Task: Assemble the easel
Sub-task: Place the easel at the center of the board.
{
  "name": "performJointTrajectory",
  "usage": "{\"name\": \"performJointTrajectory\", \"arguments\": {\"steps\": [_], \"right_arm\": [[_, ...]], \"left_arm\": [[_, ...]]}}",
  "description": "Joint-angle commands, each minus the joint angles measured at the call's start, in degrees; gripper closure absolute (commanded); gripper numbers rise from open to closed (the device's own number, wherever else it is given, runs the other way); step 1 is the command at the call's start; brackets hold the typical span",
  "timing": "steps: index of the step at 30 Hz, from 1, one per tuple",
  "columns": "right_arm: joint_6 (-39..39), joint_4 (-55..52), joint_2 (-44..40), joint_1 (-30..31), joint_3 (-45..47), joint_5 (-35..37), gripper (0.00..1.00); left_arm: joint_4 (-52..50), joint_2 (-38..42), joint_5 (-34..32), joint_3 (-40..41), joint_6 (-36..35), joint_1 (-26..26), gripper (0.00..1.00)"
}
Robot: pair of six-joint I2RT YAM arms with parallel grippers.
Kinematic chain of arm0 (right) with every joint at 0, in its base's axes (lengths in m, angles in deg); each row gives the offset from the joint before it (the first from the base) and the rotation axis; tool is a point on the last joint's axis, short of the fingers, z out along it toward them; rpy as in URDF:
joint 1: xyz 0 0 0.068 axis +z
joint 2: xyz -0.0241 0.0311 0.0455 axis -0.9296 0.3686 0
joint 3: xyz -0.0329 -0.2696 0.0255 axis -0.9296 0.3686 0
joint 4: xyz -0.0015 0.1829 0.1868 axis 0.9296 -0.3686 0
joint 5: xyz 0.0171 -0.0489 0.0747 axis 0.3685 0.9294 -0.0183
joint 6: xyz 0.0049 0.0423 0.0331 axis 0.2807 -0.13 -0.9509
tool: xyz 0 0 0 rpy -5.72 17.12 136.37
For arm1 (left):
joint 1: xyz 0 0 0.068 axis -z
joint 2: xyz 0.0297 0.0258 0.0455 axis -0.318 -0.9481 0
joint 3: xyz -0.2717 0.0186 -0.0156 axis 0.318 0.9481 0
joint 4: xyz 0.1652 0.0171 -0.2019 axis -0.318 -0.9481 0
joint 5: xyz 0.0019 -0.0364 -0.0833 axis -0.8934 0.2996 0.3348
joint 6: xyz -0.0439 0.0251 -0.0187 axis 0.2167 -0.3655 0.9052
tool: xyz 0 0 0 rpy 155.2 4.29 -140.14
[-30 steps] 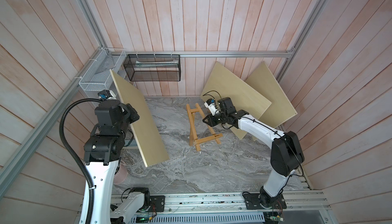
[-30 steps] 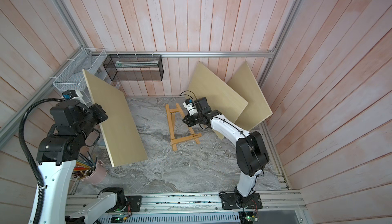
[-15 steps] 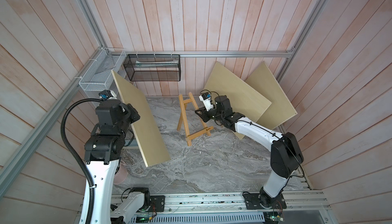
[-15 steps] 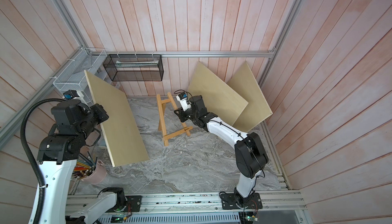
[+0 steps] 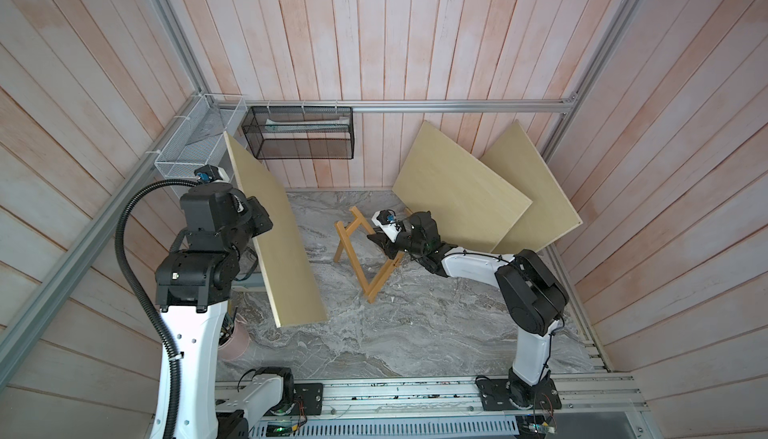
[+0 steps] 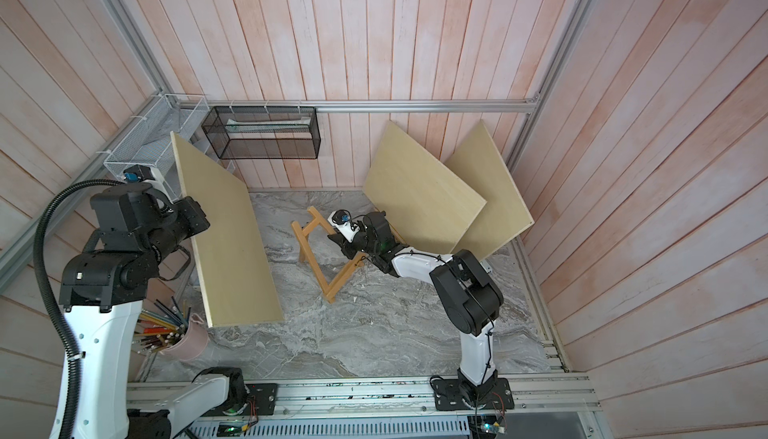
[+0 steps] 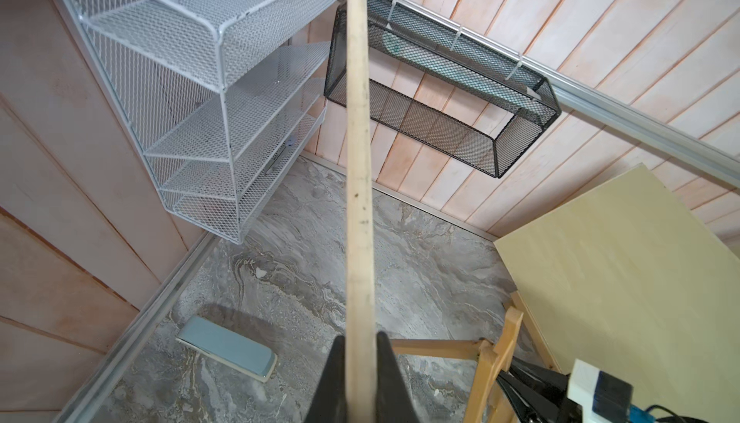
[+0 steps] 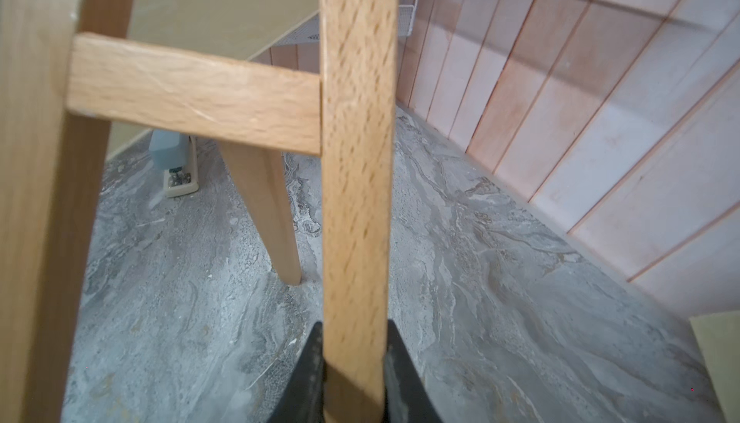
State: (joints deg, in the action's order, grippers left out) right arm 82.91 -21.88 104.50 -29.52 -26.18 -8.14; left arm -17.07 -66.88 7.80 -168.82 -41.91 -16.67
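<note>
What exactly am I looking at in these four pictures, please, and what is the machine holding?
It is a robot: a left arm and a right arm, mounted at the front of a marble-patterned table. Two pictures come from two overhead cameras and look nearly identical. The other two come from small cameras on the wrists, each looking along its gripper.

The left gripper is shut on the edge of a large plain board. The right gripper is shut on one leg of a small wooden easel; another leg reaches the table.

The spare boards lean against the back wall. A cup of pencils and a pale blue flat object sit on the table. A white mesh rack and a black mesh rack are at the far corner.
</note>
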Motion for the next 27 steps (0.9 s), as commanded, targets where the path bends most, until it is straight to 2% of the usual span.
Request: {"name": "performJointTrajectory", "arguments": {"steps": [1, 5, 6, 8, 13, 15, 16, 17, 18, 19, 23, 27], "right_arm": [[5.8, 5.0, -0.5, -1.3, 2.7, -4.5, 1.0], [4.9, 5.1, 0.2, -2.4, 4.6, -5.3, 1.0], [4.5, 4.9, 0.3, -2.4, 4.8, -5.1, 0.95], [3.8, 4.3, -0.1, -2.4, 5.0, -4.9, 0.74], [-0.3, 8.9, -3.3, -2.4, 7.8, -3.1, 0.53], [-1.6, 9.2, -5.1, -2.6, 8.2, -2.4, 0.38], [-2.1, 9.0, -5.9, -2.6, 8.3, -2.0, 0.35], [-2.6, 8.9, -6.9, -2.6, 8.6, -1.2, 0.26], [-3.1, 8.9, -8.0, -2.7, 9.0, -0.3, 0.25], [-3.6, 9.0, -9.0, -2.7, 9.4, 0.6, 0.15], [-7.9, 8.8, -13.8, -3.5, 11.2, 5.7, 0.13], [-17.6, -1.6, -17.8, -7.1, 8.0, 7.1, 0.07]], "left_arm": [[5.7, 0.0, 6.2, -7.2, -3.0, 0.0, 1.0], [5.1, 0.1, 11.5, -10.0, -6.1, 0.0, 1.0], [5.2, 0.4, 12.1, -10.7, -6.9, 0.0, 1.0], [5.5, 0.7, 12.0, -12.2, -8.1, 0.0, 1.0], [9.1, 2.5, 13.2, -12.4, -10.5, 0.0, 1.0], [12.0, 4.3, 14.7, -10.5, -11.0, 0.0, 1.0], [13.3, 5.2, 15.3, -9.7, -11.2, 0.0, 1.0], [14.8, 6.2, 16.0, -8.7, -11.7, 0.0, 1.0], [15.9, 7.0, 16.8, -8.3, -12.1, 0.0, 1.0], [16.6, 7.5, 17.5, -8.0, -12.4, 0.0, 1.0], [19.4, 9.4, 21.2, -7.7, -14.0, 0.0, 1.0], [22.1, 10.8, 26.5, -7.3, -14.9, 0.0, 1.0]]}}
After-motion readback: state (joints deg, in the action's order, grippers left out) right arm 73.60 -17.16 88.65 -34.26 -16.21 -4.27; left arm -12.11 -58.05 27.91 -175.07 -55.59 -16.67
